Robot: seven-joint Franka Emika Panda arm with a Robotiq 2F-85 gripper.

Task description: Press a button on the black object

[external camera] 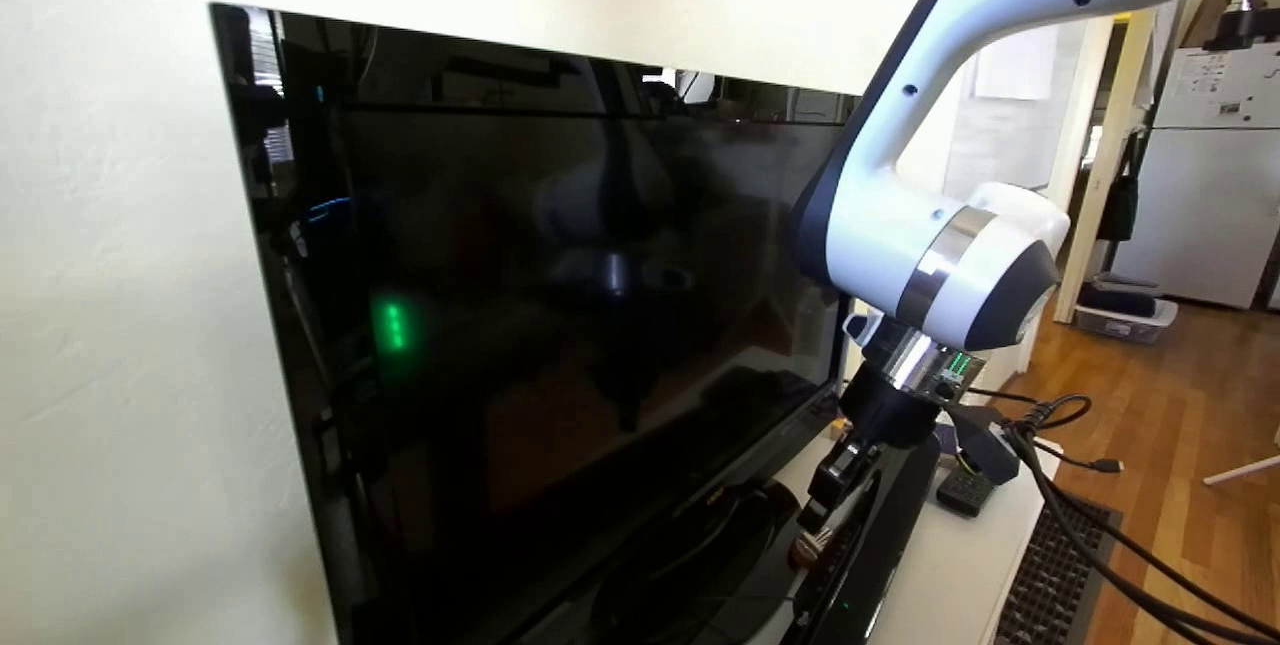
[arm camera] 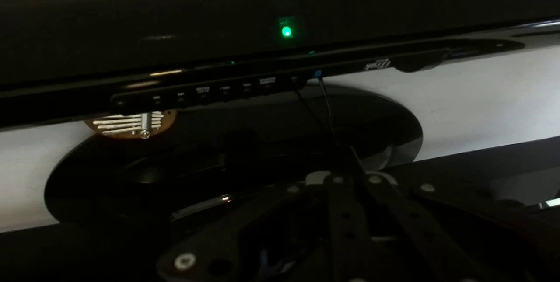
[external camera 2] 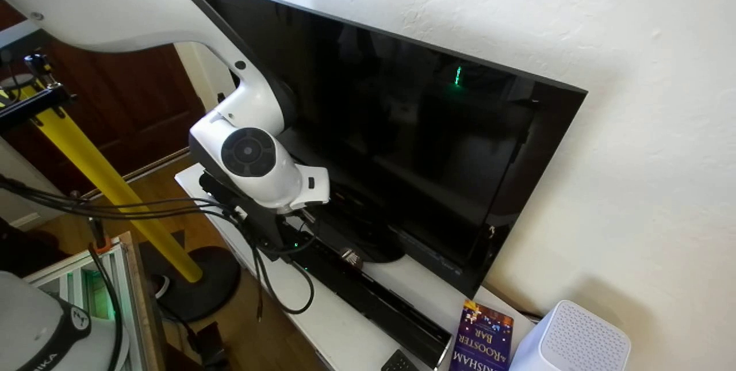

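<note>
The black object, a large television, stands against the wall in both exterior views. Its dark screen reflects the arm and green lights. Its oval glossy foot shows in the wrist view. No buttons on the television can be made out. My gripper points down in front of the television's lower right part in that exterior view, above the gap beside the soundbar. In the wrist view the gripper's dark fingers are together with nothing between them. The arm's wrist hides the gripper in an exterior view.
A soundbar with a green light and a row of labelled buttons lies along the television. A wooden thumb piano sits beside it. A book, white box, remote and hanging cables are nearby.
</note>
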